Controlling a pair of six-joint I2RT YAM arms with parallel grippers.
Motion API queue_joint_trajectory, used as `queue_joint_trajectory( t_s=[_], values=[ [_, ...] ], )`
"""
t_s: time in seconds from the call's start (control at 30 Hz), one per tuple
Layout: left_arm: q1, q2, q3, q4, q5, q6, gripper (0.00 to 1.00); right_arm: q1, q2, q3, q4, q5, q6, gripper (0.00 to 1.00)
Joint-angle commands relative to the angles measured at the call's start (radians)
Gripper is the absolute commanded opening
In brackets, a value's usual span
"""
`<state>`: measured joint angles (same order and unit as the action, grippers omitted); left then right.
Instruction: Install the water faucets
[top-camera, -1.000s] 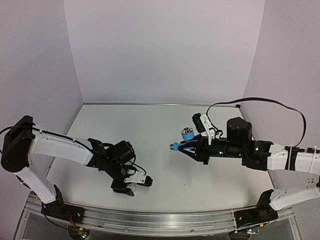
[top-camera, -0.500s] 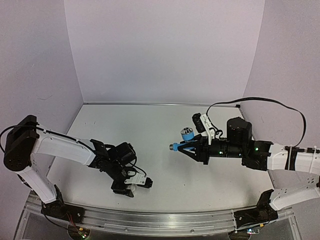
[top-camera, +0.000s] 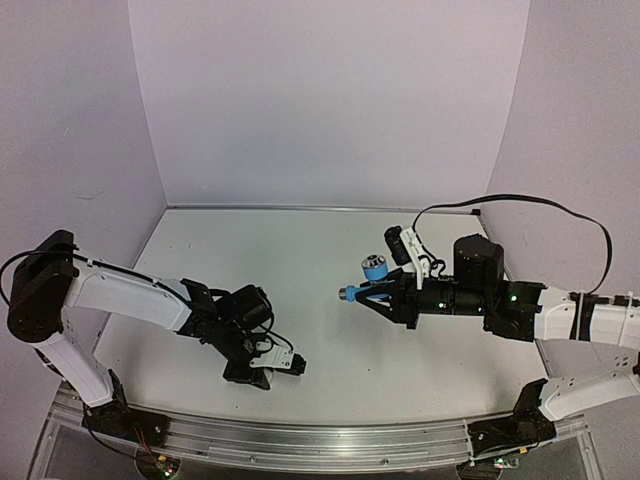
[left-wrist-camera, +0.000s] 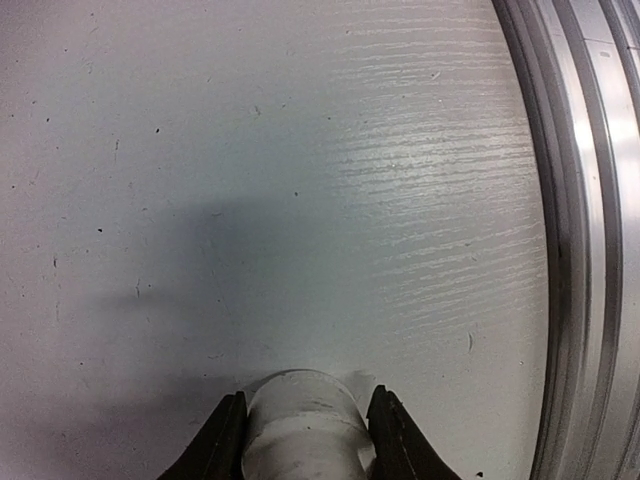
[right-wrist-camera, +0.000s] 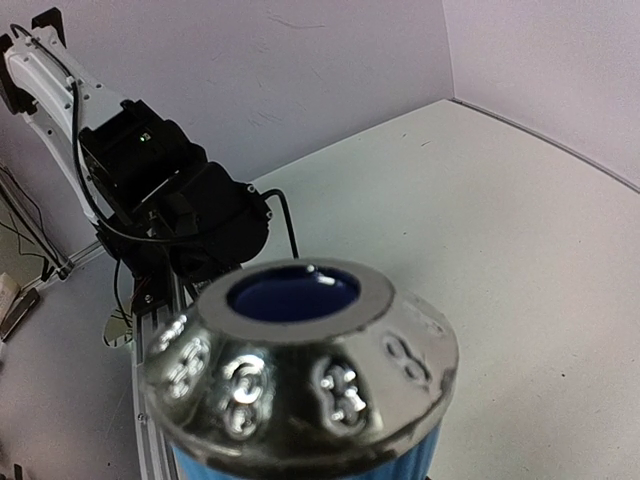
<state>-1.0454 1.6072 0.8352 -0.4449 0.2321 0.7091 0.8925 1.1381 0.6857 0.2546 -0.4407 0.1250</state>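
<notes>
The top camera sits high behind the arm bases and looks down and forward, taking in the whole worktop (top-camera: 320, 250) up to the back wall (top-camera: 330, 100). The left wrist camera points almost straight down, very close to the worktop's near edge. The metal rail (left-wrist-camera: 575, 250) runs down its right side and the white fitting (left-wrist-camera: 300, 425) sits at its bottom. The right wrist camera looks across the worktop toward the left arm (right-wrist-camera: 170, 220), with the faucet (right-wrist-camera: 300, 370) filling its foreground. The top view shares the rail, left arm and faucet with the wrist views.

fitting (left-wrist-camera: 300, 420) on desk (top-camera: 300, 250) front-left, between left fingers (left-wrist-camera: 215, 445), just behind the front rail (top-camera: 330, 438). faucet (top-camera: 372, 272) right of centre, up off the desk, well apart from fitting.
</notes>
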Motion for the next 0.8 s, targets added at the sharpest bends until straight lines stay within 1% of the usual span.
queue_joint_trajectory(
  t_s=[0.0,0.07,0.13,0.17,0.3,0.4,0.53,0.57,0.63,0.73,0.77],
  values=[
    [0.006,-0.102,0.053,0.011,0.014,-0.092,0.00,0.000,-0.010,0.020,0.072,0.101,0.002,0.00],
    [0.011,-0.154,0.078,0.025,0.019,-0.170,0.00,0.000,-0.020,0.016,0.072,0.176,0.001,0.00],
    [0.012,-0.219,0.098,0.057,0.018,-0.281,0.00,0.000,-0.039,0.010,0.071,0.265,-0.005,0.00],
    [0.012,-0.247,0.102,0.093,0.011,-0.361,0.00,0.000,-0.050,0.009,0.073,0.299,-0.016,0.00],
    [0.026,-0.367,0.109,0.205,0.039,-0.613,0.00,0.000,-0.038,0.037,0.087,0.365,-0.110,0.00],
    [0.075,-0.431,0.125,0.280,0.117,-0.847,0.00,0.000,-0.002,0.095,0.089,0.313,-0.205,0.00],
    [0.180,-0.454,0.173,0.327,0.270,-1.155,0.00,0.000,0.055,0.176,0.094,0.250,-0.293,0.00],
    [0.215,-0.457,0.174,0.352,0.329,-1.220,0.00,0.000,0.071,0.199,0.094,0.236,-0.319,0.00],
    [0.281,-0.463,0.162,0.440,0.477,-1.360,0.00,0.000,0.105,0.246,0.094,0.200,-0.380,0.00],
    [0.359,-0.468,0.123,0.622,0.657,-1.587,0.00,0.000,0.138,0.284,0.100,0.090,-0.484,0.00],
    [0.378,-0.467,0.112,0.676,0.694,-1.644,0.00,0.000,0.144,0.300,0.102,0.055,-0.525,0.00]
  ],
)
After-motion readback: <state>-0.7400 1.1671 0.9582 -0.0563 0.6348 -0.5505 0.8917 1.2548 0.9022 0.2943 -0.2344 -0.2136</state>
